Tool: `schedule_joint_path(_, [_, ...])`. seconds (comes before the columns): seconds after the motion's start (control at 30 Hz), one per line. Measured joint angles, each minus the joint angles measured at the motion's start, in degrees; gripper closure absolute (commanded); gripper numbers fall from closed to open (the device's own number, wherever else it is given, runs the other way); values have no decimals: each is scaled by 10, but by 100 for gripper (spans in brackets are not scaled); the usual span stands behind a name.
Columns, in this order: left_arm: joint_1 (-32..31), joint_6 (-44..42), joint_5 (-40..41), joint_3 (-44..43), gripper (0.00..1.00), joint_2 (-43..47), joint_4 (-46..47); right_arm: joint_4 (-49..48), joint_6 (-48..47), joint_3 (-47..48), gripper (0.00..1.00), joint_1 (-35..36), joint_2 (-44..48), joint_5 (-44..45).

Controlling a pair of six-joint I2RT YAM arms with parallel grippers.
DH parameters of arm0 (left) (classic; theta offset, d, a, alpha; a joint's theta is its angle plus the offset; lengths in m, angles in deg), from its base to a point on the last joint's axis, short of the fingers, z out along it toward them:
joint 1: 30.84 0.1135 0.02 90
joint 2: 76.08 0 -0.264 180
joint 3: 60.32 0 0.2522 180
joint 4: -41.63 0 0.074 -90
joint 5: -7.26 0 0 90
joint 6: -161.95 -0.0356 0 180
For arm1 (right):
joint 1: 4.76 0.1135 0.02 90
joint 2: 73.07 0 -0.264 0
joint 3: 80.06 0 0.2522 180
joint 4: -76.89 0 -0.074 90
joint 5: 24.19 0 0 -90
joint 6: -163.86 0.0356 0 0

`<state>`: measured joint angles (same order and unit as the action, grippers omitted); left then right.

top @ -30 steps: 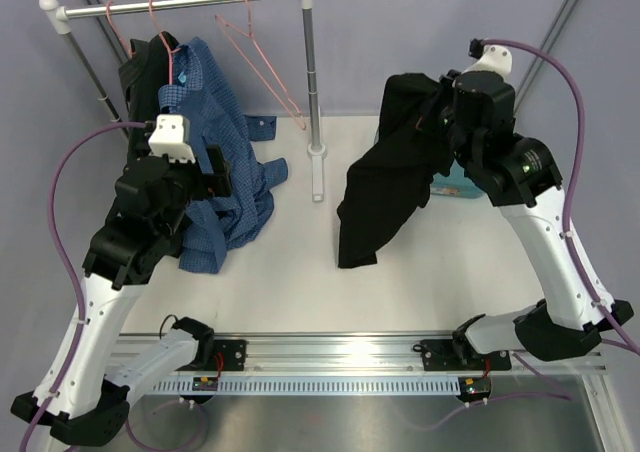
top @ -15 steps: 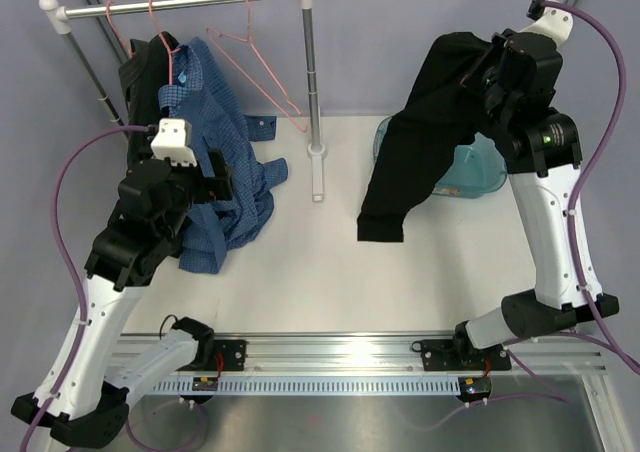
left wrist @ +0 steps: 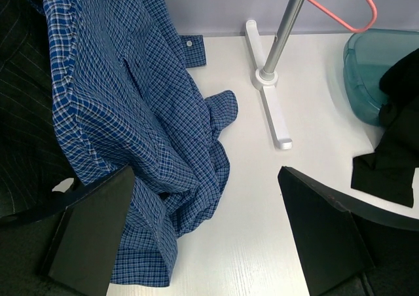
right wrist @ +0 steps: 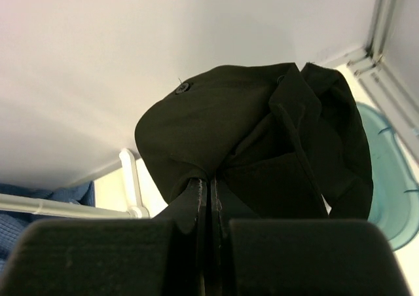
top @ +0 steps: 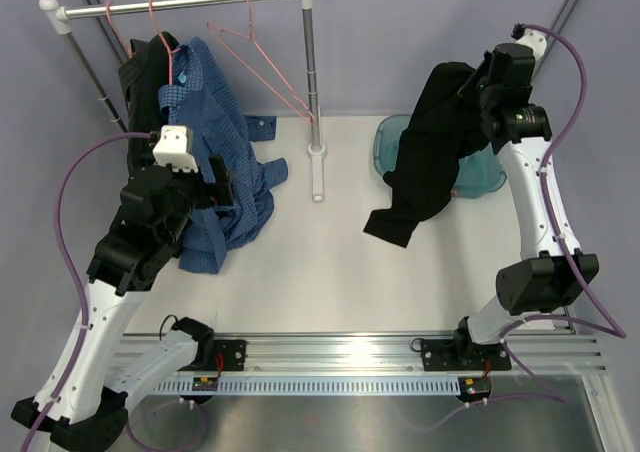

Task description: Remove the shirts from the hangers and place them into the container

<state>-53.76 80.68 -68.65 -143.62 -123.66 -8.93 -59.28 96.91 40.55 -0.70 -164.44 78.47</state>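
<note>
My right gripper (top: 472, 84) (right wrist: 211, 181) is shut on a black shirt (top: 428, 147) (right wrist: 262, 132), held high. The cloth hangs down over the left rim of the teal container (top: 492, 177) (right wrist: 387, 178), and its lower end reaches the table. A blue checked shirt (top: 228, 162) (left wrist: 131, 106) and a dark shirt (top: 145, 67) (left wrist: 26, 112) hang on pink hangers (top: 165, 34) on the rail. One empty hanger (top: 268, 72) hangs tilted beside them. My left gripper (top: 215, 177) (left wrist: 206, 171) stands open over the blue shirt's lower folds, holding nothing.
The rail's upright post (top: 310, 62) and white foot (top: 318, 177) stand between the shirts and the container. An aluminium track (top: 340, 352) runs along the near table edge. Purple cables loop off both arms.
My right arm has lowered the black shirt and carried it back and right, over the container. The shirt now drapes across the rim. The left arm has barely moved.
</note>
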Motion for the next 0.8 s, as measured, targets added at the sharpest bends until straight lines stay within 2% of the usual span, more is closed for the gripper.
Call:
schedule_joint_path(0.3, [0, 3, -2, 8, 1, 4, 1, -71, 28, -123, 100, -27, -55, -38])
schedule_joint_path(0.63, [0, 9, -4, 16, 1, 9, 2, -82, 63, -150, 100, -41, -202, -63])
schedule_joint_path(0.73, [0, 9, -4, 18, 1, 9, 2, -73, 71, -150, 83, -54, -240, -63])
schedule_joint_path(0.8, [0, 9, -4, 18, 1, 8, 2, -65, 75, -150, 68, -63, -259, -63])
